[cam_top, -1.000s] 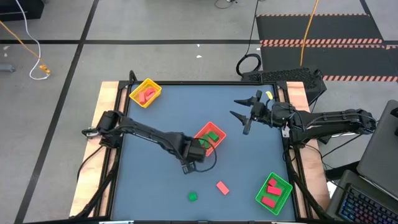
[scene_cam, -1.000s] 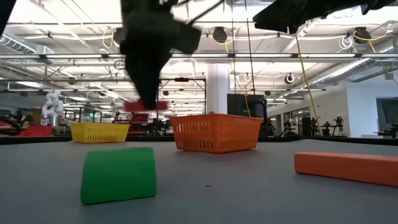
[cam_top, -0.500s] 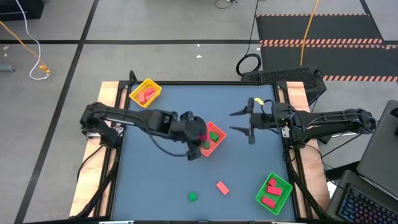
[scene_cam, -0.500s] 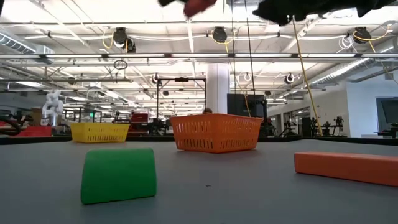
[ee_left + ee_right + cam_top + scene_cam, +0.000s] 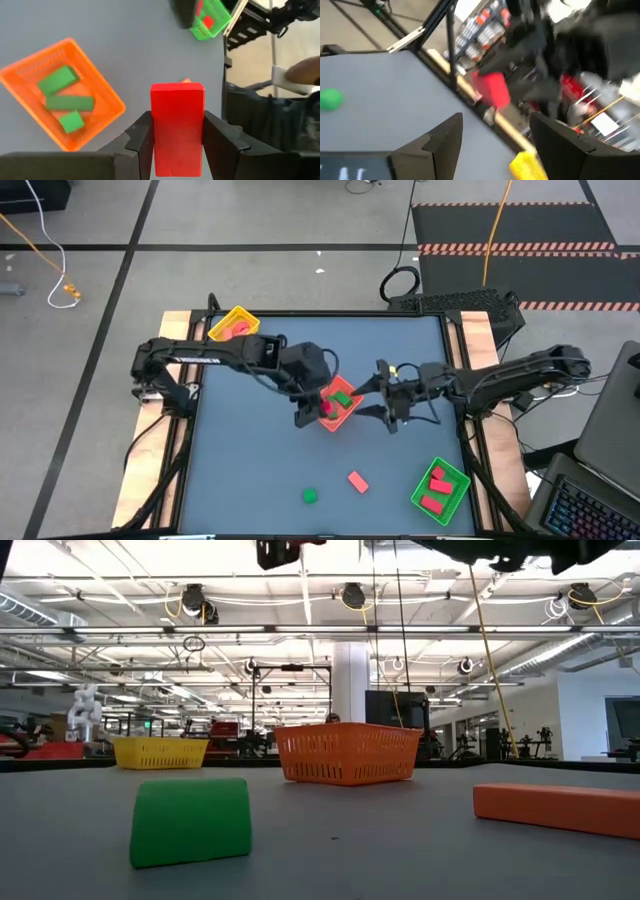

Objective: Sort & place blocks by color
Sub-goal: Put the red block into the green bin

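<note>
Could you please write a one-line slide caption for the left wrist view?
Left pincer holds a red rectangular block above the grey table, beside an orange mesh tray containing three green blocks.

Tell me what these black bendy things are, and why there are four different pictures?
They are two robot arms sorting toy blocks by color. One camera looks down from the ceiling, one sits low on the table, and one rides on each arm's wrist.

The left arm's end effector squeezes a red block and holds it up beside the orange basket, which has green blocks in it. The right arm's end effector is open and empty on the basket's other side.

On the table there is also a yellow basket, a green basket with red blocks inside, one loose green block and one loose orange-red block.
</note>
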{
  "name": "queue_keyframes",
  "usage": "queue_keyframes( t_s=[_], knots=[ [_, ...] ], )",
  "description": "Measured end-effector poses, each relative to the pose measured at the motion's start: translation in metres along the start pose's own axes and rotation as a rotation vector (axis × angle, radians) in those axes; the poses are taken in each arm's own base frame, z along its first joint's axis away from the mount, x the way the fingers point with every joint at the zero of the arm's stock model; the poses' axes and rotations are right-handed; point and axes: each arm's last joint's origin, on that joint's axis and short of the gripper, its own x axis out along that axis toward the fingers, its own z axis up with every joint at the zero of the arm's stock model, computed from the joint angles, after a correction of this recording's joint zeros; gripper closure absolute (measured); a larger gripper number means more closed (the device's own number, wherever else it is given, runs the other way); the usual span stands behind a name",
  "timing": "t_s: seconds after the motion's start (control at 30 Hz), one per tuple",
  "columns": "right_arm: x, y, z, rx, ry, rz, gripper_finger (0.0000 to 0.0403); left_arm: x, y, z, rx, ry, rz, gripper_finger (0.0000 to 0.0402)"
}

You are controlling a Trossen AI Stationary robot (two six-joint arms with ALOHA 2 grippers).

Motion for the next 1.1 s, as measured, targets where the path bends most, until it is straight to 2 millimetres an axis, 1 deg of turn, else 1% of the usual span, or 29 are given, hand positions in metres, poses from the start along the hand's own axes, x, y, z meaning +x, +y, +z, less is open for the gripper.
queue_keyframes(
  t_s=[0.07,0.13,0.37,0.73,0.8,1.1],
  knots=[
    [0.008,0.002,-0.001,-0.036,-0.033,-0.02,0.0179,0.001,0.006,-0.002,-0.031,0.051,-0.003,0.0266],
    [0.015,0.005,-0.003,-0.06,-0.046,-0.023,0.0179,0.008,0.01,-0.002,-0.044,0.072,-0.008,0.0266],
    [0.031,0.012,-0.01,-0.116,-0.087,-0.056,0.0179,0.017,0.015,0.0,-0.04,0.099,-0.023,0.0266],
    [0.039,0.016,-0.015,-0.144,-0.108,-0.073,0.0179,0.016,0.02,0.006,-0.038,0.05,-0.034,0.0266],
    [0.04,0.018,-0.016,-0.15,-0.102,-0.065,0.0179,0.018,0.021,0.008,-0.036,0.04,-0.036,0.0266],
    [0.04,0.018,-0.016,-0.143,-0.102,-0.066,0.0179,0.019,0.019,0.011,-0.03,0.014,-0.074,0.0266]
  ],
)
